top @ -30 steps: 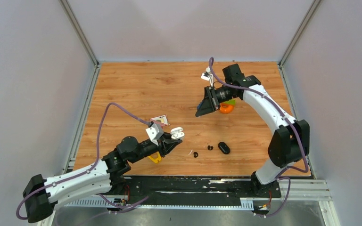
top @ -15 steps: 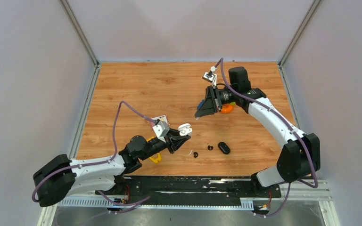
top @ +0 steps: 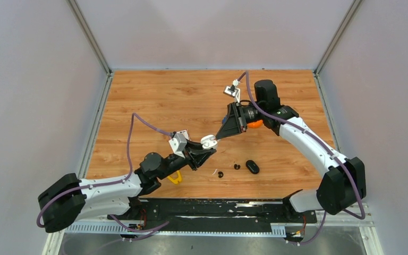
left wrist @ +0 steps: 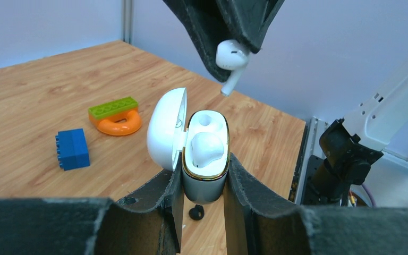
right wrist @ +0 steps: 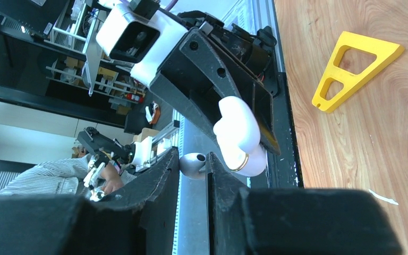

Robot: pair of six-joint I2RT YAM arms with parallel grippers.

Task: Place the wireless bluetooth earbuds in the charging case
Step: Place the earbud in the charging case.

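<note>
Now | R gripper [top: 217,138] w/ white bud [left wrist: 230,57] came above case [left wrist: 204,187] in L gripper [top: 204,150]

Nothing readable for you here: no text, brand or number legible in any view. The charging case [left wrist: 204,159] is white and grey, while the blue block [left wrist: 73,149], green block [left wrist: 113,107] and yellow triangle [right wrist: 356,66] are unprinted. The background shelves [right wrist: 111,143] in the right wrist view are too blurred to read.

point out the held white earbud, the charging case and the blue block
white earbud [left wrist: 232,54], left wrist view, rounded head
charging case [left wrist: 164,130], left wrist view, open lid
blue block [left wrist: 73,150], left wrist view, front face
</note>
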